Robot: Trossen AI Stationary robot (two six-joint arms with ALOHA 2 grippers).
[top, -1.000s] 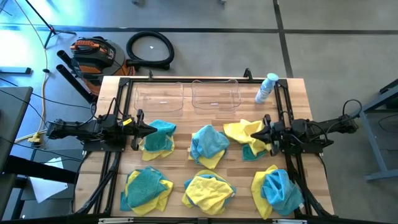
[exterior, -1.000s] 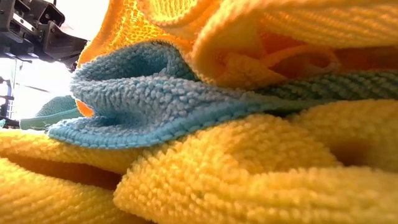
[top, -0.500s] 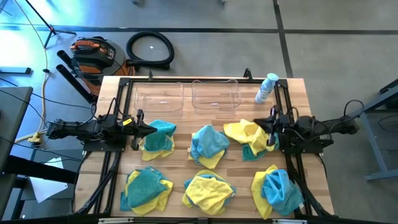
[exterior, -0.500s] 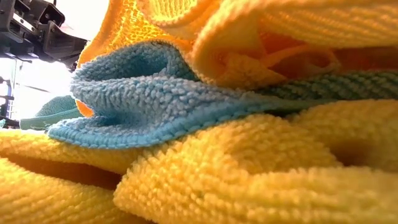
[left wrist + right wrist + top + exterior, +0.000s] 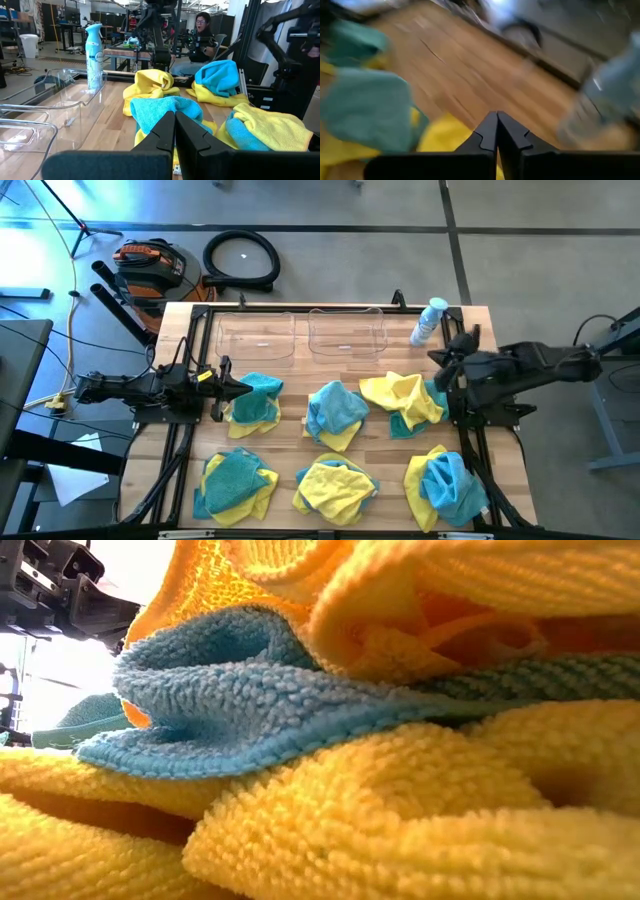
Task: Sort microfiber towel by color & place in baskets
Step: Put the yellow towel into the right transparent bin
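Nearest the camera side of the counter [image 5: 500, 510], three towel heaps lie in a row: teal over yellow [image 5: 237, 483], mostly yellow [image 5: 335, 487], and blue over yellow [image 5: 446, 483]. So close is the middle one to the low camera that it fills that view. Behind them sits a second row of three mixed heaps [image 5: 335, 415]. The left hand [image 5: 247, 388] hovers clenched and empty by the left heap of that second row. What has changed is on the right: a second ago the right hand [image 5: 434, 356] sat low at the yellow heap [image 5: 400, 397]; now, clenched on nothing, it has swung up and back toward the spray bottle [image 5: 429, 321]. No towel has been lifted, so sorting looks barely begun. Farthest back, the two baskets [image 5: 255, 338] [image 5: 347, 333] stand side by side, holding no towels. Bare wood separates them from the heaps, giving room to carry; the bottle crowds the right rear corner.
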